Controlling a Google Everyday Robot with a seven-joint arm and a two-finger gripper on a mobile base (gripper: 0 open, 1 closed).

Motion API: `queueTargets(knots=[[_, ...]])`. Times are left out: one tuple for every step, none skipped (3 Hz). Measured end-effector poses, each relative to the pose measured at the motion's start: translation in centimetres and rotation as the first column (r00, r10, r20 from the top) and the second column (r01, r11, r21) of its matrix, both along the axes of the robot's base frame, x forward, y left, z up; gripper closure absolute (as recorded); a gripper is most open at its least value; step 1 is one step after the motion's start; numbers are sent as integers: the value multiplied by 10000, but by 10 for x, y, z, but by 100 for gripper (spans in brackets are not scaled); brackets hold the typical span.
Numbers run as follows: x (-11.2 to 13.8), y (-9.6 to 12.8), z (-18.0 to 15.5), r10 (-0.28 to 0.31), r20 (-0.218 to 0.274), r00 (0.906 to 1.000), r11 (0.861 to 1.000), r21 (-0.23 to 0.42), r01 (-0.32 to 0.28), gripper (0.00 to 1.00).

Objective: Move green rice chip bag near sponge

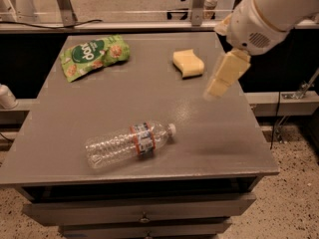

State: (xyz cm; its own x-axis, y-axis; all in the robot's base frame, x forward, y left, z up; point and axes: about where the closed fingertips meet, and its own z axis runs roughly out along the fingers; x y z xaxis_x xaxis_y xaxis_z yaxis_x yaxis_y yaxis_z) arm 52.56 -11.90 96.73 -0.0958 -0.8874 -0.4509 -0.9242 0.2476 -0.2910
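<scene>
Grey table carries the green rice chip bag lying flat at its far left corner, well apart from the sponge at far right. Clear water bottle lies on its side near the front. Gripper hovers beside the sponge, to its right; it is fully open.

blurred tool right of sponge, arm cut off top-right
</scene>
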Motion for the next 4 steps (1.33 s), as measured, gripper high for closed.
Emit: queueTargets(knots=[[39,58,-3,431,381,9983,9900,1331,-478,0],[69,114,9,370,1140,9928,9650,2540,-651,0],[69,114,9,371,1140,9928,9650,2539,-653,0],[84,126,8,141,1406,9900,9456,3200,-590,0]])
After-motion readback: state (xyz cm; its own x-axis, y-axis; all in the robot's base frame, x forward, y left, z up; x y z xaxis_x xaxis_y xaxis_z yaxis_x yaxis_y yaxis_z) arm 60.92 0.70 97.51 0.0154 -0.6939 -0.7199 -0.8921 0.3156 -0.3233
